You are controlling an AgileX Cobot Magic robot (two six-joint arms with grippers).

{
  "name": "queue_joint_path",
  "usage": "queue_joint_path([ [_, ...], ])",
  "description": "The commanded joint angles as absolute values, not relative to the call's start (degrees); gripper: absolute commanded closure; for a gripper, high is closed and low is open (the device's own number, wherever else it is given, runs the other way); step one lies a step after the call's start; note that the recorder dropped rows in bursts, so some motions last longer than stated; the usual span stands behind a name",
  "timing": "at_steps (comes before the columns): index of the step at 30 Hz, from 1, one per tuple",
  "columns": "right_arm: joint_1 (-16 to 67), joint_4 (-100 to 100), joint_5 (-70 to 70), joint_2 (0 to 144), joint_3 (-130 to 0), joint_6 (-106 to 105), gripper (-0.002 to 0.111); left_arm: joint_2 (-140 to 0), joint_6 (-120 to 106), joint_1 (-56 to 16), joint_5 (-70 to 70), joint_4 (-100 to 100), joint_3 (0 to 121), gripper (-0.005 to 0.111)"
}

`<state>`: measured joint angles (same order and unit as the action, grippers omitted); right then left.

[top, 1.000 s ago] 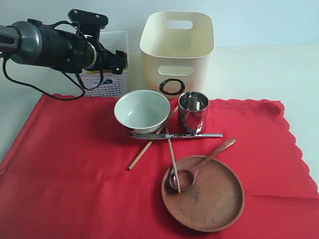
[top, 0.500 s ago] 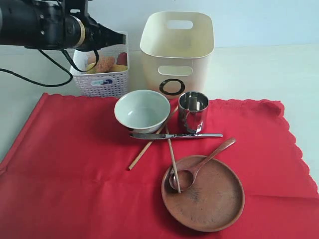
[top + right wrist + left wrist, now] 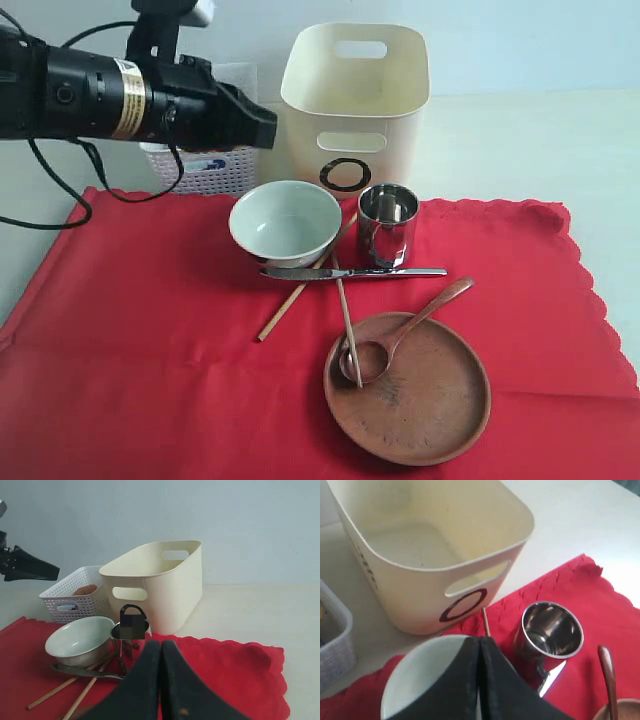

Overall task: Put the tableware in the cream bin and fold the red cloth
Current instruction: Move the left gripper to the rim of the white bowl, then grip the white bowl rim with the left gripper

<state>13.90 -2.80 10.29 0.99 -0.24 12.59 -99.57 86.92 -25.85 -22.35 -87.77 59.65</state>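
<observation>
Resting nearest on the red cloth (image 3: 150, 350), right of centre, a wooden plate (image 3: 435, 415) holds a wooden spoon (image 3: 412, 324). Beyond lie two chopsticks (image 3: 346, 320) and a knife (image 3: 350, 272), then a bowl (image 3: 285, 222) and steel cup (image 3: 387, 228). Farther, off the cloth, stands the cream bin (image 3: 355, 110). Left of it hangs the left gripper (image 3: 266, 126) — fingers pressed together, empty. The right gripper (image 3: 160, 645) is closed too, holding nothing.

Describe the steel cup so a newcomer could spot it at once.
Find the big red cloth, then its edge by the tall cream bin. There the steel cup stands upright, right of the pale bowl in the exterior view. It is the only shiny metal vessel; the knife, also steel, lies flat.
</observation>
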Motion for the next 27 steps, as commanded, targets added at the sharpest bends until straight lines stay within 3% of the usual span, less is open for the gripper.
queue_joint_path([
  [1, 14.0, -2.9, 10.2, 0.6, 0.0, 12.7, 0.108, -99.5, 90.2, -25.8, -18.6, -89.9, 56.2, 0.097],
  [6, 14.0, -2.9, 10.2, 0.6, 0.0, 12.7, 0.108, -103.8, 90.4, -25.8, -14.2, -88.7, 54.9, 0.045],
  [7, 14.0, -2.9, 10.2, 0.6, 0.0, 12.7, 0.108, -104.7, 90.4, -25.8, -14.2, -88.7, 55.1, 0.039],
  [10, 14.0, -2.9, 10.2, 0.6, 0.0, 12.7, 0.108, -107.5, 90.4, -25.8, -14.7, -88.7, 56.3, 0.031],
  [16, 14.0, -2.9, 10.2, 0.6, 0.0, 12.7, 0.108, -112.6, 90.4, -25.8, -14.9, -88.9, 57.8, 0.032],
  [18, 14.0, -2.9, 10.2, 0.6, 0.0, 12.7, 0.108, -114.1, 90.4, -25.8, -14.6, -88.9, 58.2, 0.037],
  [20, 14.0, -2.9, 10.2, 0.6, 0.0, 12.7, 0.108, -114.6, 90.1, -25.8, -14.6, -89.1, 58.6, 0.051],
  [25, 14.0, -2.9, 10.2, 0.6, 0.0, 12.7, 0.108, -114.6, 86.9, -25.8, -14.6, -89.3, 58.6, 0.106],
  [27, 14.0, -2.9, 10.2, 0.6, 0.0, 12.7, 0.108, -114.6, 86.9, -25.8, -14.6, -89.4, 58.6, 0.107],
])
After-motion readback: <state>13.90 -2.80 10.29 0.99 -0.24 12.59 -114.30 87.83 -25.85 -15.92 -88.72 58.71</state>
